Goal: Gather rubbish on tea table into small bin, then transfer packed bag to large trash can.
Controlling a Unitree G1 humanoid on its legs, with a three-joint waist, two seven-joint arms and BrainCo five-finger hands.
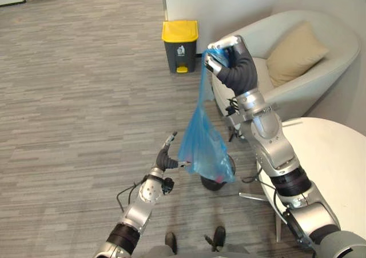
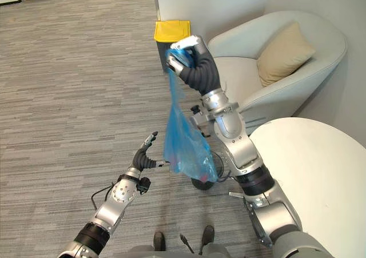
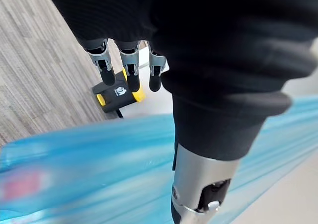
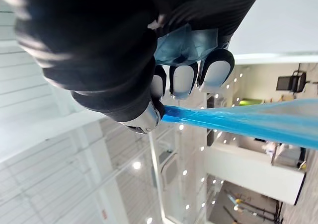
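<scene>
Open floor [image 1: 86,98] runs from the hanging blue bag [image 1: 201,146] to the yellow-lidded trash can [image 1: 180,45] by the wall, with the armchair [image 1: 337,46] and the round table [image 1: 331,161] edge close on the right. The right hand [image 1: 226,56], raised high, is clenched on the bag's gathered top, and the bag dangles over the small dark bin [image 1: 213,182]. The left hand [image 1: 167,158] sits low beside the bag, fingers straight.

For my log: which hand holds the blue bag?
The right hand, raised, curled round the blue bag at its top; the left hand is open, low beside it.

Small bin [image 1: 213,183] mostly hidden behind hanging blue bag [image 1: 201,143]
</scene>
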